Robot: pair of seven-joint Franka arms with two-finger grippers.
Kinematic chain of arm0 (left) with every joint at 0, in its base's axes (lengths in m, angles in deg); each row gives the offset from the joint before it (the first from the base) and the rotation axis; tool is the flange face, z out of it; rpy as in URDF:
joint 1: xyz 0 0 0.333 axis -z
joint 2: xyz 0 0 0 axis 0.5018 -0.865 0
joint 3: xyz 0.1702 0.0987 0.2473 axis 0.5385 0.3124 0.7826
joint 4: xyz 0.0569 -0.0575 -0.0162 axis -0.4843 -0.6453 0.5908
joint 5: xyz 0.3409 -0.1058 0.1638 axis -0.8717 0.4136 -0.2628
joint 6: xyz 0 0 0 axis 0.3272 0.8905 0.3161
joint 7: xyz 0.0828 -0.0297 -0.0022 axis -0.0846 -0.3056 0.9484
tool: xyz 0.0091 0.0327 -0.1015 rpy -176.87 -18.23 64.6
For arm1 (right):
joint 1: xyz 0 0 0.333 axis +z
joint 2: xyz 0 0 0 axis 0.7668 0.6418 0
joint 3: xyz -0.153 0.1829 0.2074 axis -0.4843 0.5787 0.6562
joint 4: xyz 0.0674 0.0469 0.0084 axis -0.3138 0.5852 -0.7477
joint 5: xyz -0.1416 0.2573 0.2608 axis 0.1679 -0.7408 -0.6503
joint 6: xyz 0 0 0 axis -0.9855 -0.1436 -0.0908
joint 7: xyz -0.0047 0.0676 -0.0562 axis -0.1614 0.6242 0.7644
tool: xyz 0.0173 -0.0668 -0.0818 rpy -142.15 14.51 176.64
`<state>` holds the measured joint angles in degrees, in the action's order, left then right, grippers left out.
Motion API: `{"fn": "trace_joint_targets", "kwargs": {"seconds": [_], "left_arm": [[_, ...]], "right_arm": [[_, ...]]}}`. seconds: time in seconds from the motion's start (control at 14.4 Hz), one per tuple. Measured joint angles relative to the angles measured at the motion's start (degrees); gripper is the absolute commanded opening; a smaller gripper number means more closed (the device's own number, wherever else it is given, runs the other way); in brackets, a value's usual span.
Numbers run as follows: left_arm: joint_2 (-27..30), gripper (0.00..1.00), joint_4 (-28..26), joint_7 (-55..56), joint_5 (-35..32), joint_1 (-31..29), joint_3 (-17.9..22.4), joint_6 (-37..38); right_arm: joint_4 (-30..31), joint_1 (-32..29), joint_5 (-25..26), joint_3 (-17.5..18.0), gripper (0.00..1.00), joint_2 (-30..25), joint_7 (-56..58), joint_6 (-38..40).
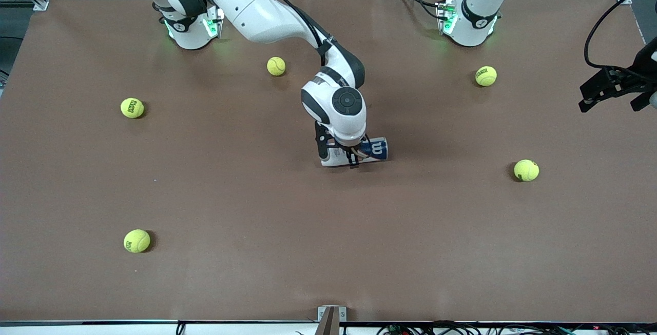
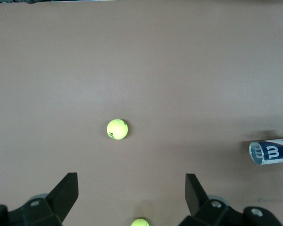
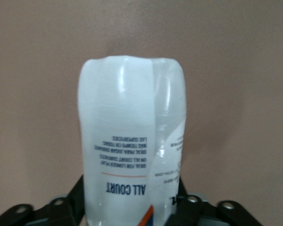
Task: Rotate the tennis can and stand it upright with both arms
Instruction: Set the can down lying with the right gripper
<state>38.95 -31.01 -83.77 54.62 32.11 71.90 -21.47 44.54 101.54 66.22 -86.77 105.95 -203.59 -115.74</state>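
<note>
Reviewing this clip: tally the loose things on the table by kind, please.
Tennis balls: 5
Tennis can: 1, lying on its side under the right hand
Total: 6

Scattered tennis balls (image 1: 526,170) leave the tennis can (image 1: 377,149) approachable.

The left gripper (image 2: 132,197) hangs over the brown tabletop (image 2: 141,61) with its jaws spread wide; a tennis ball (image 2: 117,129) lies on the tabletop ahead of them; a second ball (image 2: 139,222) peeks between them; the tennis can (image 2: 270,153) lies on its side, well apart.
</note>
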Motion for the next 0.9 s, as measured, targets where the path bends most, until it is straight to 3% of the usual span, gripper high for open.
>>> {"fn": "trace_joint_targets", "kwargs": {"seconds": [0.9], "left_arm": [[0.0, 1.0, 0.0, 0.0, 0.0, 0.5, -0.3, 2.5]], "right_arm": [[-4.8, 0.0, 0.0, -1.0, 1.0, 0.3, -0.8, 6.2]]}}
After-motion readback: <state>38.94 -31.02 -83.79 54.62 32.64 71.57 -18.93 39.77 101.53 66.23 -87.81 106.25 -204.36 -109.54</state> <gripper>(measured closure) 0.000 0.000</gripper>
